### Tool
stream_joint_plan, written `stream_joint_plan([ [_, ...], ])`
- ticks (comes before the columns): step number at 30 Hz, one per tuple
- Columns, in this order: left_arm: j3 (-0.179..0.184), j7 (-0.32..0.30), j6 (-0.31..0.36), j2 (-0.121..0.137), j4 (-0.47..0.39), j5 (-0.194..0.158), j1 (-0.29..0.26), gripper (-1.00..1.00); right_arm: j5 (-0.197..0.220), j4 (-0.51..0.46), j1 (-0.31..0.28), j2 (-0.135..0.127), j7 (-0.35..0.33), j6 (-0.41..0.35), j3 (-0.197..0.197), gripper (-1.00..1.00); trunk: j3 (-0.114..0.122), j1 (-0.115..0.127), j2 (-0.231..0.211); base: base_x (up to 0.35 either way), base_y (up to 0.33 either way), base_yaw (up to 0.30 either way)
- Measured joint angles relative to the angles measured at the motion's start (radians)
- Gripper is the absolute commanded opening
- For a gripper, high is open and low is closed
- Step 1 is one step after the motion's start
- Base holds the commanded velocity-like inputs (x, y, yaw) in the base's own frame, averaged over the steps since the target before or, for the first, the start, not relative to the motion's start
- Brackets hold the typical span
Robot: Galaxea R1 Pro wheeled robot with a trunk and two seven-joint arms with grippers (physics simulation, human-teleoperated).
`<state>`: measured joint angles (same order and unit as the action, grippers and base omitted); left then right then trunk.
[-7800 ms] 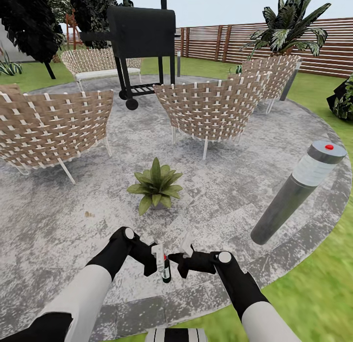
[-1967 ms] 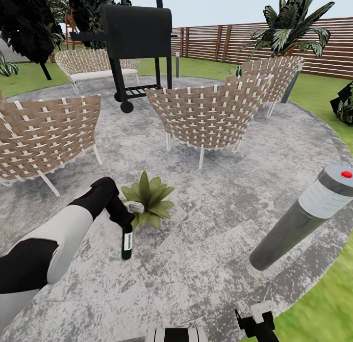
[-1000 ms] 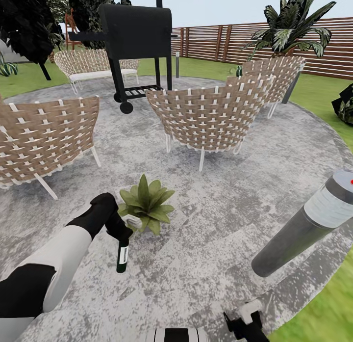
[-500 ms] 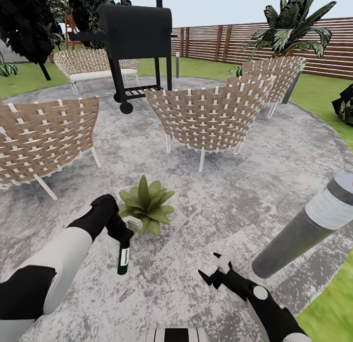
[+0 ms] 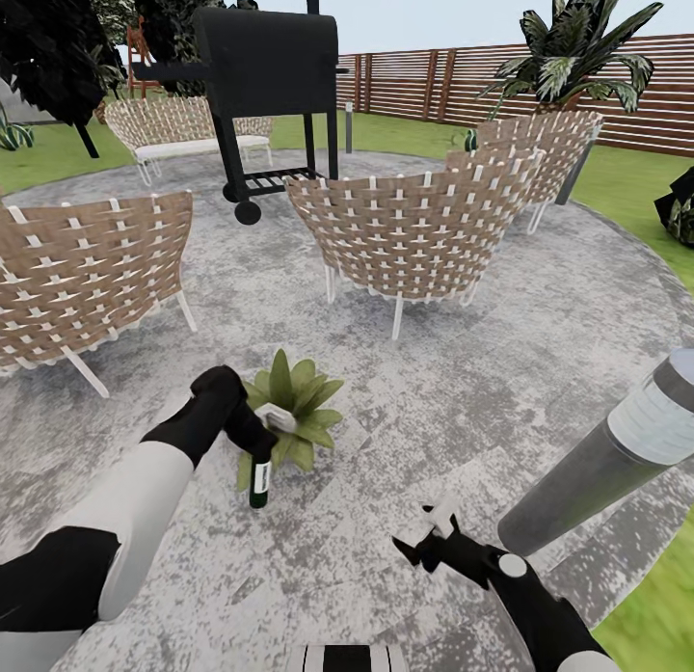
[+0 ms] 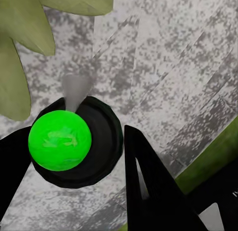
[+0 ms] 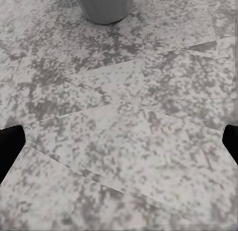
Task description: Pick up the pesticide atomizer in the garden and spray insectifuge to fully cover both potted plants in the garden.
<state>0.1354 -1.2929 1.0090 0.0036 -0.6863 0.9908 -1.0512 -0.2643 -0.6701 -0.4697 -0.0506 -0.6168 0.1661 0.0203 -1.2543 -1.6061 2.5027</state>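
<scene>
With the slim dark white-labelled pesticide atomizer (image 5: pixel 259 476) clamped in the left end effector (image 5: pixel 262 431) beside the low green speckled potted plant (image 5: pixel 294 409), spraying step in hand; right end effector (image 5: pixel 431 532) spread, idle. Next: aiming over leaves.

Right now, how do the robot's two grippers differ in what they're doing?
The left gripper is shut on the pesticide atomizer, whose dark bottle hangs below it; the right gripper holds nothing, and its fingertips sit wide apart in the right wrist view. The left gripper is right beside the potted plant; the right gripper hovers over bare patio, nearer the grey bollard lamp. Both have black fingers.
</scene>
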Motion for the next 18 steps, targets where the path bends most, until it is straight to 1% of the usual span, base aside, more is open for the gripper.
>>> stream_joint_plan([
  [3,-0.001,0.0,0.001,0.004,-0.004,0.001,0.003,-1.0,0.0,0.0,0.0,-0.002,0.0,-0.031,0.002,1.0,0.0,0.0,0.0,0.0,0.0,0.0],
  [6,-0.002,0.0,0.003,0.005,-0.005,0.001,0.005,-1.0,0.0,0.002,0.0,-0.002,-0.001,-0.038,0.003,1.0,0.0,0.0,0.0,0.0,0.0,0.0],
  [8,-0.001,0.005,0.003,0.004,-0.004,0.001,0.019,-1.0,0.001,0.004,0.0,0.0,0.0,-0.041,0.004,1.0,0.0,0.0,0.0,0.0,0.0,0.0],
  [10,0.0,0.027,0.004,0.0,-0.006,0.001,0.037,-1.0,0.002,0.011,0.001,0.0,-0.001,-0.041,0.004,1.0,0.0,0.0,0.0,0.0,0.0,0.0],
  [13,-0.001,0.099,0.005,-0.003,0.0,-0.001,0.053,-1.0,0.002,0.04,0.0,0.002,-0.001,-0.041,0.004,1.0,0.0,0.0,0.0,0.0,0.0,0.0],
  [18,-0.003,0.123,0.007,-0.007,0.0,-0.009,0.073,-1.0,0.002,0.051,0.001,0.004,-0.001,-0.042,0.004,1.0,0.0,0.0,0.0,0.0,0.0,0.0],
])
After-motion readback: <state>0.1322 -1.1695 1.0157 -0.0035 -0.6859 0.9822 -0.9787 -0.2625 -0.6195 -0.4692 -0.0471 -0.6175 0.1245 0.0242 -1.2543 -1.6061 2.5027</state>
